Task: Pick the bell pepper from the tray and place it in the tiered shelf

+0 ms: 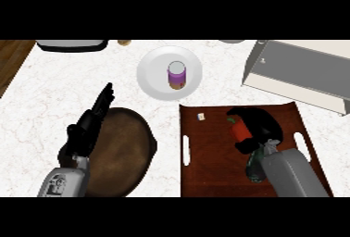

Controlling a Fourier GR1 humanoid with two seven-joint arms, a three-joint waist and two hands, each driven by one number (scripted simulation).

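Seemingly one bell pepper (239, 131) under right robot hand (259, 125)

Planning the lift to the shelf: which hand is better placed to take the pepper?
The right hand: it is curled over the red pepper on the tray, with the shelf on its side. The left hand rests open over the brown plate.

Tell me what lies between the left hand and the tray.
In the head view, the dark brown round board lies between the left hand and the tray, with a strip of bare counter beside the tray.
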